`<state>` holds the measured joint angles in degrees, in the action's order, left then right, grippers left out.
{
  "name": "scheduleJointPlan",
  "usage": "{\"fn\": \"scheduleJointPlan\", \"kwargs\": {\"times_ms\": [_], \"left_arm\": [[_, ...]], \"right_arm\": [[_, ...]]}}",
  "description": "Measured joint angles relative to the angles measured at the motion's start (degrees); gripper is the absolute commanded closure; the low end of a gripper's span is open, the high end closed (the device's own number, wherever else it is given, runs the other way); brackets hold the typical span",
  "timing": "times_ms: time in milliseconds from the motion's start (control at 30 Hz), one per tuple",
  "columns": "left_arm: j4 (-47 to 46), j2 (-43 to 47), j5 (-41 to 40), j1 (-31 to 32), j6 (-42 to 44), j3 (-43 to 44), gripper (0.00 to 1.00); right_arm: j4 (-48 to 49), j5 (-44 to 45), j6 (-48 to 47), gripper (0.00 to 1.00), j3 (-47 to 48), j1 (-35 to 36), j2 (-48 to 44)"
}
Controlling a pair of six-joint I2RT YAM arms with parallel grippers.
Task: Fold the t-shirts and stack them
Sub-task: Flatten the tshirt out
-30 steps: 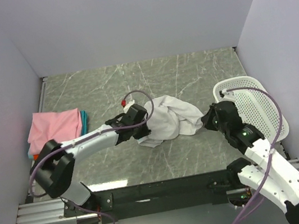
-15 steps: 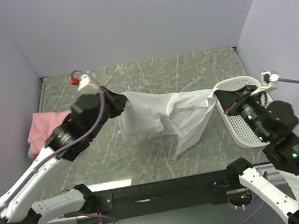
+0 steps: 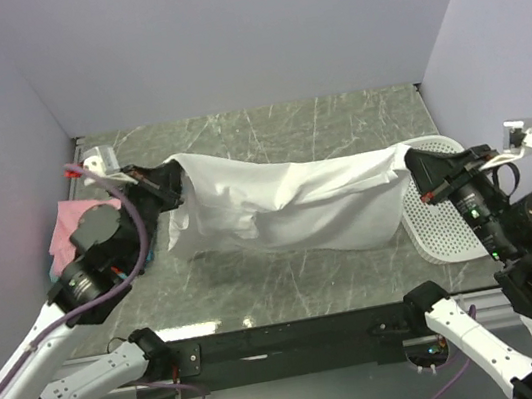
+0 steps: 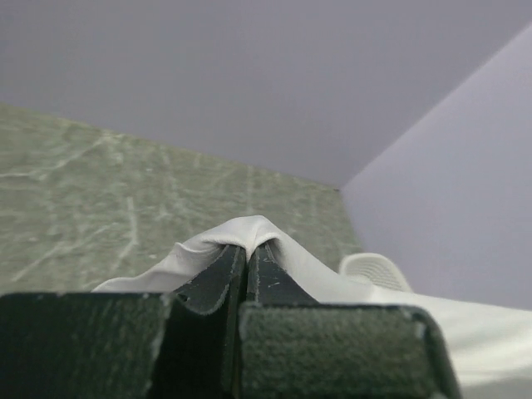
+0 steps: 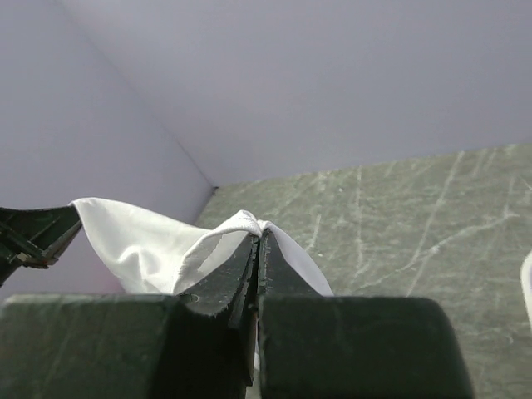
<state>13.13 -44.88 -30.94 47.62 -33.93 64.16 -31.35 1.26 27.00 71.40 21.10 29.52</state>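
**Two grippers, one white shirt stretched between**

Pinched the white shirt at both ends: left gripper clamped on a fold at the left, right gripper clamped likewise at the right. Showed the same in both wrist views, jaws pressed together with only a ridge of cloth squeezed between them.

Hung in the air as a broad band, long axis running left to right across the table. Ran fairly taut along the top edge and sagged lower down toward the surface; could not tell whether the hem touched. Lay no nearer one arm than the other, with each holding one end.

Judged the step in hand as spreading the shirt flat before folding. Called for lowering both ends together along that same left-right line, onto the bare stretch of table beneath.

Left little room to spare. Had the white basket just beneath and beside the right end, and a folded pink shirt just beyond the left gripper, by the left wall. Were closed in on three sides by lilac walls. Risked draping the right end over the basket rim, or dragging the left end across the pink shirt.

Looked hard and smooth underfoot, green and marbled, so probably easy for cloth to slide on.
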Motion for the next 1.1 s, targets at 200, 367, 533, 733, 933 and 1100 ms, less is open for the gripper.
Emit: {"fn": "scheduleJointPlan", "kwargs": {"times_ms": [200, 367, 533, 733, 933, 1100], "left_arm": [[-0.68, -7.8, -1.86, -6.86, 1.77, -0.5, 0.99], [-1.6, -16.92, 7.87, -22.71, 1.64, 1.22, 0.99], [0.11, -31.15, 17.99, -29.14, 3.41, 16.87, 0.99], [1.05, -40.26, 26.29, -33.27, 7.04, 36.28, 0.99], [-2.67, -30.86, 29.9, -34.53, 8.15, 23.54, 0.99], [-5.46, -17.11, 29.16, -34.47, 2.12, -6.27, 0.84]], "right_arm": [[2.73, 2.86, -2.49, 1.0, -1.9, 0.0, 6.38], [6.84, 4.09, -6.29, 1.0, -0.33, -0.9, 18.14], [7.72, 3.56, -9.68, 1.0, 12.31, -4.68, 33.27], [7.8, -1.79, -11.69, 1.0, 26.36, -10.62, 41.33], [10.25, -5.44, -11.82, 1.0, 17.49, -12.07, 33.77], [8.02, -6.71, -9.92, 1.0, -3.76, -12.11, 22.23]]}}
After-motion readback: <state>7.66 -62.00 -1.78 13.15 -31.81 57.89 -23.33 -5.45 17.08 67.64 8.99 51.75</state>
